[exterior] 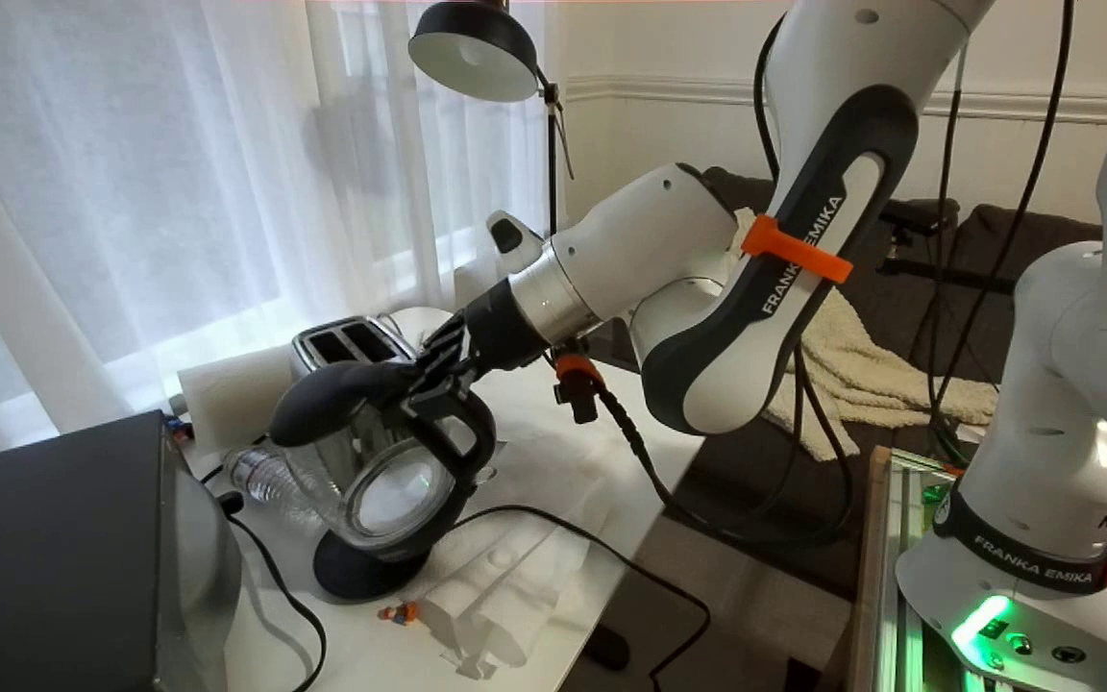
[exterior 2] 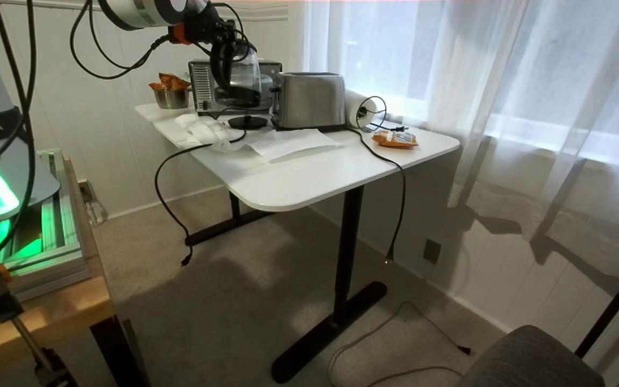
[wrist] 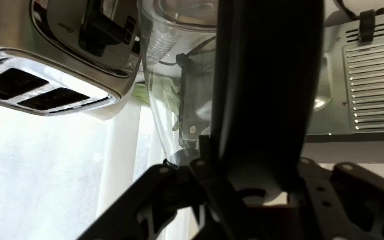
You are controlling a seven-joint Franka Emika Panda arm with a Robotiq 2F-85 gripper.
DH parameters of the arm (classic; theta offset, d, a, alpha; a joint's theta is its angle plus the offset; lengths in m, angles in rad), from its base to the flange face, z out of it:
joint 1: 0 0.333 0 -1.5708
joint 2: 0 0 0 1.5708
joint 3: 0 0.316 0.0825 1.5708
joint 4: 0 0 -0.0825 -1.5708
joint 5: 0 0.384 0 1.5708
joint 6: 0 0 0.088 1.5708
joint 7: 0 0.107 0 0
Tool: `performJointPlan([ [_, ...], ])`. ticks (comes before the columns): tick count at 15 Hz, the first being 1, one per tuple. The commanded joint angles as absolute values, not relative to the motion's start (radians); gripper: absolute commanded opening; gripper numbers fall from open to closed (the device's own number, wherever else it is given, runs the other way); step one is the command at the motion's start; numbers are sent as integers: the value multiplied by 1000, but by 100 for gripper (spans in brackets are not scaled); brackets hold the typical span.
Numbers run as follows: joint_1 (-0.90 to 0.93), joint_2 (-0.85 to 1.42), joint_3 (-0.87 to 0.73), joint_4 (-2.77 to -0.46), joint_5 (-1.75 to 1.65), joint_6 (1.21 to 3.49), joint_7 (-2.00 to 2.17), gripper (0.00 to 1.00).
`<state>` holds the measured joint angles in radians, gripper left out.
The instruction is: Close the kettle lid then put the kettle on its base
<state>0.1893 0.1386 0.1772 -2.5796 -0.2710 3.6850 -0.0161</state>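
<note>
One glass kettle [exterior 2: 247, 75] reaches down from the fingers [wrist: 205, 146], which pinch its black handle [wrist: 268, 83], clear of the white surface [exterior 2: 309, 177]. In an exterior view the round black base [exterior 2: 247, 122] lies below it, slightly to one side; seating probably needs a small shift, then lowering, long axis upright.
</note>
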Motion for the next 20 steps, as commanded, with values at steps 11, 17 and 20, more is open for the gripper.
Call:
performJointPlan([
  [11, 61, 283, 201, -2520, -440, 3975, 147, 19],
  [17, 54, 357, 210, -2485, -447, 4020, 146, 19],
  [20, 54, 390, 213, -2470, -450, 4031, 138, 19],
])
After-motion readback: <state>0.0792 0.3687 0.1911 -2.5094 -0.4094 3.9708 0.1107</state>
